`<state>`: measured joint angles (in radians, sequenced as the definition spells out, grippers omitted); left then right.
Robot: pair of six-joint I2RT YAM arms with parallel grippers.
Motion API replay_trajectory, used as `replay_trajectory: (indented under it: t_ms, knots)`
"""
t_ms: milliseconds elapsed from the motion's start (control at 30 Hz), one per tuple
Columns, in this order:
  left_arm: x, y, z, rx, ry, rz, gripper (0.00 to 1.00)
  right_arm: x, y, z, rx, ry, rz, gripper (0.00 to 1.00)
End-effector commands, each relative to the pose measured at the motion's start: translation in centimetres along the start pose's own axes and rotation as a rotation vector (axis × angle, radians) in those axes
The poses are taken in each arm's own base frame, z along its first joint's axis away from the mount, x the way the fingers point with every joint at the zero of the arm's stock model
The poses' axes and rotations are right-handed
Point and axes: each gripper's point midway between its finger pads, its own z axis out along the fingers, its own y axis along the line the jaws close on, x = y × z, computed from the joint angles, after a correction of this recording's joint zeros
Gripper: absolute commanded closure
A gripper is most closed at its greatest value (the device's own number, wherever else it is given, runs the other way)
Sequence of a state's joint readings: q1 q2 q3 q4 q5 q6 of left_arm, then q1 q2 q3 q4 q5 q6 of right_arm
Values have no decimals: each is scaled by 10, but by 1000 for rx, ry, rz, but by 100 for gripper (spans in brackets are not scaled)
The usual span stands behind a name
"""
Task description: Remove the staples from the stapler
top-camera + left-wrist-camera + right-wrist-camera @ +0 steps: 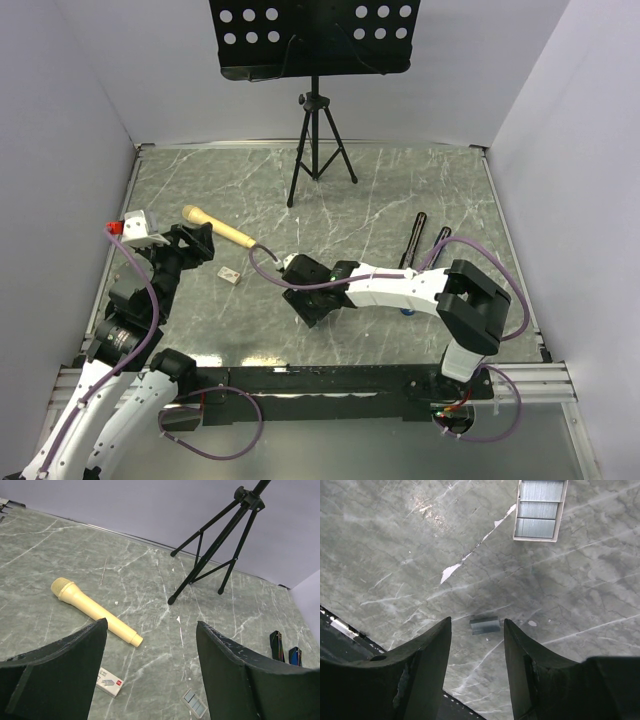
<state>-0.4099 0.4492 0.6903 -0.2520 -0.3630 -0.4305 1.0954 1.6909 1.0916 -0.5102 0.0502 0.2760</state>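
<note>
Right wrist, staples (485, 625) a short silver-grey strip flat on tabletop (395, 540), right gripper (477, 630) jaws parted, clear of it, left gripper (151, 625) spread wide, empty.

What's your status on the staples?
Left gripper open, empty. Right gripper open over the staples, strip flat on table, not gripped. Staple tray apart, nothing blocking.

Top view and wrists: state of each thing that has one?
left gripper: open, empty
right gripper: open, empty
stapler: swung open, lying on the table
staples: loose on the table between the right gripper's jaws, ungripped
staple box: open, strips inside
microphone: lying on its side
stand: upright
</note>
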Motion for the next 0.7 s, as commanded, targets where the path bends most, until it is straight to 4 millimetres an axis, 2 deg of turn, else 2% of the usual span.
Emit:
replay_trajectory:
  t_ms: [0,667]
  knots:
    - [-4,-5,2,22,-16,5,24,5,-3,1,24,4,-3,46]
    - [-4,-4,1,19,-17,5,24,27,-3,18,19,60,14,46]
